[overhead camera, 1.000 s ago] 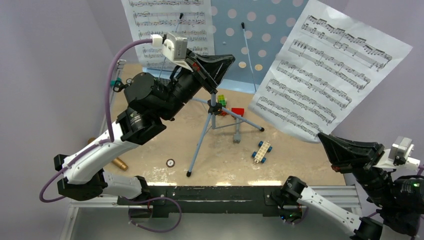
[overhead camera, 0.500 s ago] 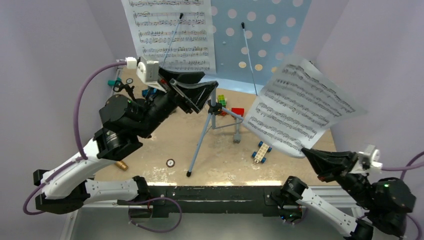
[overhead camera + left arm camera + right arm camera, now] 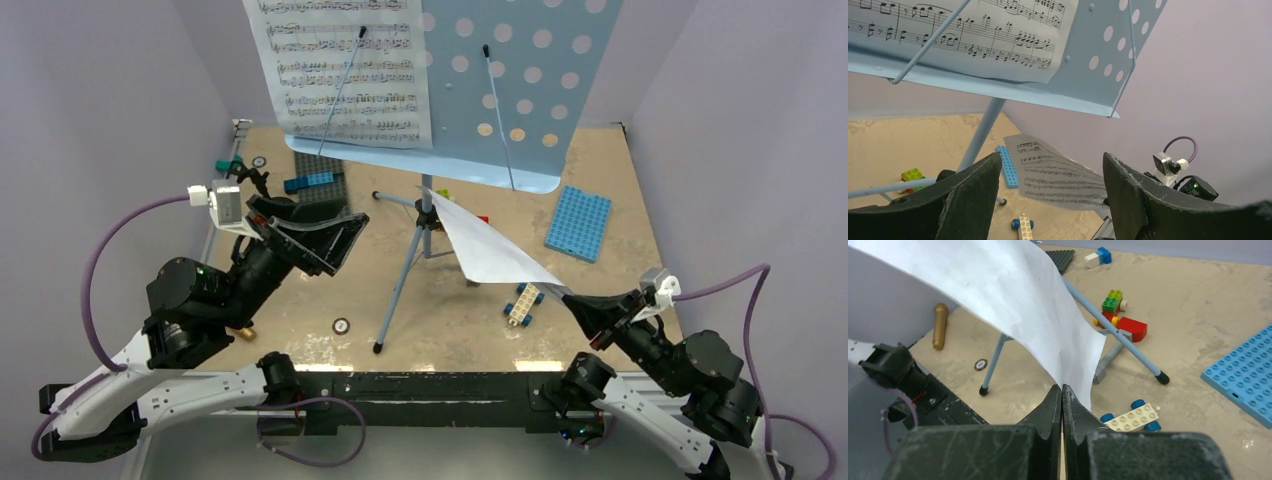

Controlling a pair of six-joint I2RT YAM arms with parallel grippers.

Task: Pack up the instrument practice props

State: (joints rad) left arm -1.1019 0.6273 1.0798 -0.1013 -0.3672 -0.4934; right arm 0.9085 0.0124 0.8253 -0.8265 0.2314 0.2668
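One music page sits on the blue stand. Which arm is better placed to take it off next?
Left, probably. The left gripper is open and empty, near the half of the stand that carries the page. The right gripper is shut on the other sheet, so it is occupied.

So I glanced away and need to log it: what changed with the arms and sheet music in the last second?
The left pincer opened and drew back down-left, away from the music stand. The right pincer, shut on the loose sheet, carried it down and leftward, in front of the stand. The stand, the page on it and the toy bricks stayed put.
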